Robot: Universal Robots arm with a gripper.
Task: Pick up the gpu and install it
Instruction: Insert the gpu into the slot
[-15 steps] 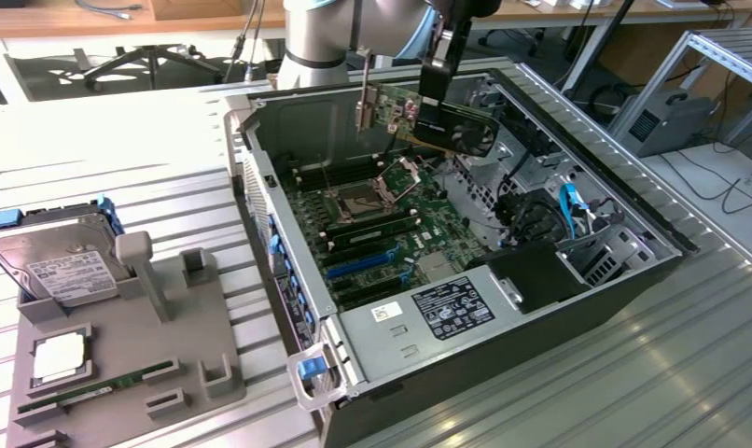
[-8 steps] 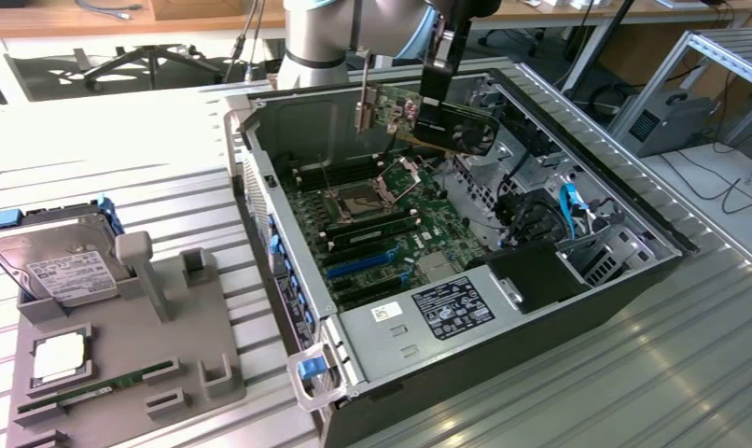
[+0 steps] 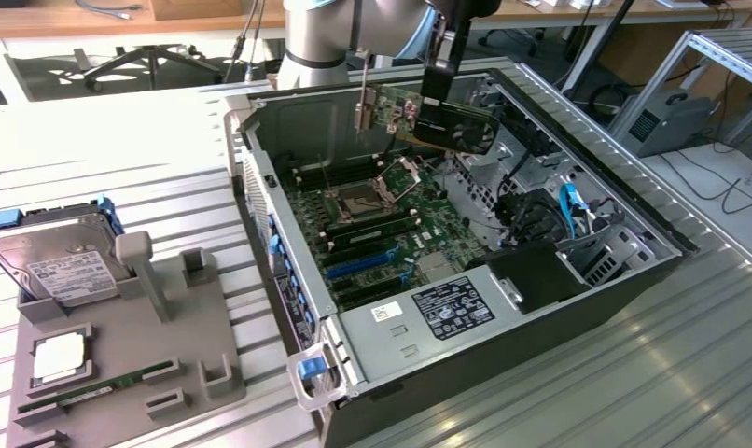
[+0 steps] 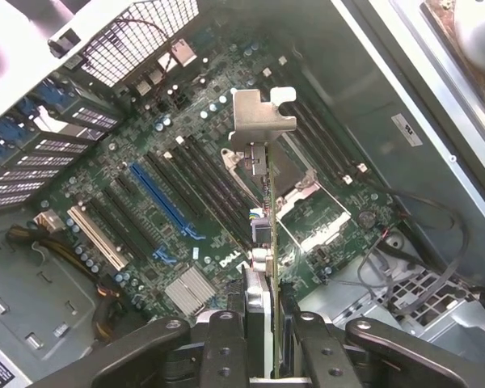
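claw (image 4: pixel 265 343) clamped on gpu (image 3: pixel 449 123) | thin dark board, round black fan, silver bracket | above open metal case (image 3: pixel 295 117)

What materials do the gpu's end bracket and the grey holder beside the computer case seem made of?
The bracket on the gpu looks like bare sheet metal: thin, silvery, bent at its tab. The grey holder looks like matte plastic, perhaps printed: dull, uniform colour, blocky posts.
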